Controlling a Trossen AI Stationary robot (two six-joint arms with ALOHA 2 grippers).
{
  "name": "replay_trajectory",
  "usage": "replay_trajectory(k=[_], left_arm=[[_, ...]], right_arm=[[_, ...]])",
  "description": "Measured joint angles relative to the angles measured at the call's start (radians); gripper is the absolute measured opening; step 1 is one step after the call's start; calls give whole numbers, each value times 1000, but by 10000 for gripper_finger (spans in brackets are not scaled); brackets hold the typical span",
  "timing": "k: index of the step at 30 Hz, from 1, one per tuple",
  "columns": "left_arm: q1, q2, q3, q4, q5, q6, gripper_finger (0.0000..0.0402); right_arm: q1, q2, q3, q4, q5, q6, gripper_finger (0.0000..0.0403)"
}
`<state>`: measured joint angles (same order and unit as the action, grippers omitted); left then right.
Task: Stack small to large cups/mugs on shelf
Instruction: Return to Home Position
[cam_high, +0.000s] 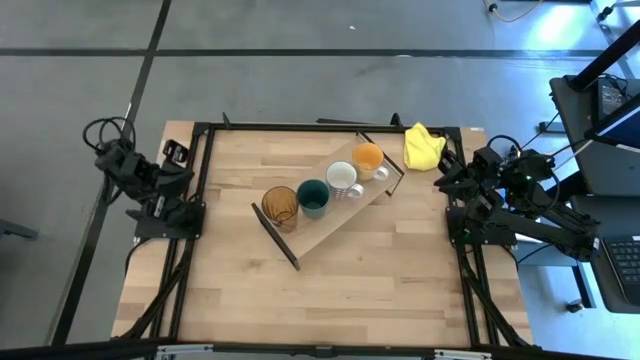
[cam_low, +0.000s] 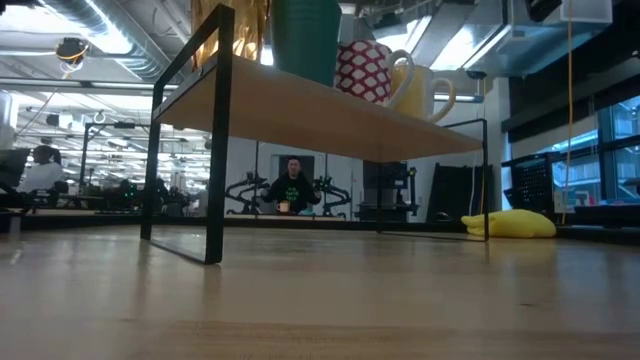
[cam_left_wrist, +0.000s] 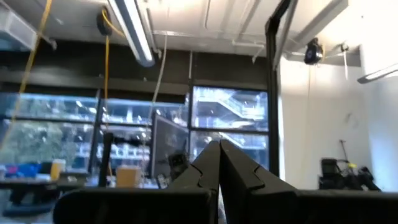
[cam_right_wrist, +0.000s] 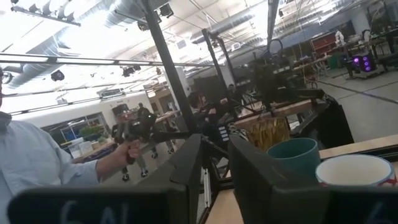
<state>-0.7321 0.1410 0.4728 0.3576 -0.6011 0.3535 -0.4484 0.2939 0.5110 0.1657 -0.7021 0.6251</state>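
The light-wood shelf (cam_high: 330, 225) stands slantwise at the table's middle on its open dark end frames (cam_low: 215, 150). Four cups stand in a row on its board: the amber ribbed tumbler (cam_high: 280, 205), the dark teal cup (cam_high: 313, 197), the white handled mug (cam_high: 343, 178) and the orange handled mug (cam_high: 368, 157). The teal cup (cam_right_wrist: 298, 155) and the white mug (cam_right_wrist: 354, 171) also show in the right wrist view. My left gripper (cam_left_wrist: 219, 168) is shut and empty at the table's left edge. My right gripper (cam_right_wrist: 216, 171) is open and empty at the right edge, facing the shelf.
A yellow cloth (cam_high: 422, 146) lies at the table's far right, beside the shelf's far end. A person (cam_right_wrist: 37, 162) in a light blue shirt shows beyond the table in the right wrist view. Another person (cam_low: 292, 190) sits far behind the table.
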Motion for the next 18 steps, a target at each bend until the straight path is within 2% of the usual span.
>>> replay_trajectory(k=[6,13,15,18], left_arm=[[-22,74,55,67,-24,118,0],[-52,-2,217,-145,5,140,0],[-50,-27,229,-148,37,168,0],[-29,-43,213,-157,31,155,0]], right_arm=[[0,0,0,2,0,15,83],[0,0,0,2,-16,30,83],[0,0,0,3,-17,35,83],[0,0,0,14,-18,48,83]])
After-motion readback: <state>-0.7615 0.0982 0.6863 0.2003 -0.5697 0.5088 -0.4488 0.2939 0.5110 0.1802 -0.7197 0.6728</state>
